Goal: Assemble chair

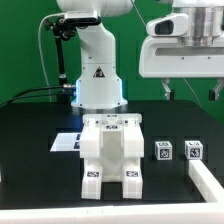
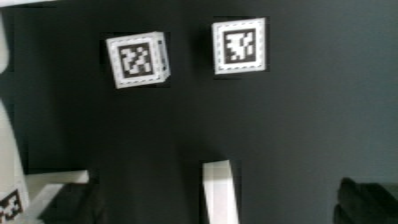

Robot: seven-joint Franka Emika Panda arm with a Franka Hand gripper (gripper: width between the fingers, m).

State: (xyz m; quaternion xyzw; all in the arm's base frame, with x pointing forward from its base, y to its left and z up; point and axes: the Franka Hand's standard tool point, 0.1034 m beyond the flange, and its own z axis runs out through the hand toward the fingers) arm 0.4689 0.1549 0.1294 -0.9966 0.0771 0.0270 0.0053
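Green walls are backing the black bench; mid-bench the chair is standing, seemingly part-built. Toward the exterior view's right two tagged cubes are sitting, and above them the claw is hanging, jaws apart, empty. I'd say it's seeking another part, needing alignment next.

chair: white plastic, matt, smooth faces, no glare. Tags on it flat, printed black-on-white.
small cubes: same matt white look, printed tags with pale border.
table: black, matt, even surface, faint bluish sheen near robot base only.
robot base: white shell, glossy, smooth, highlights on curves.
marker board: thin white sheet, matt.
backdrop: green, matt; material unclear.
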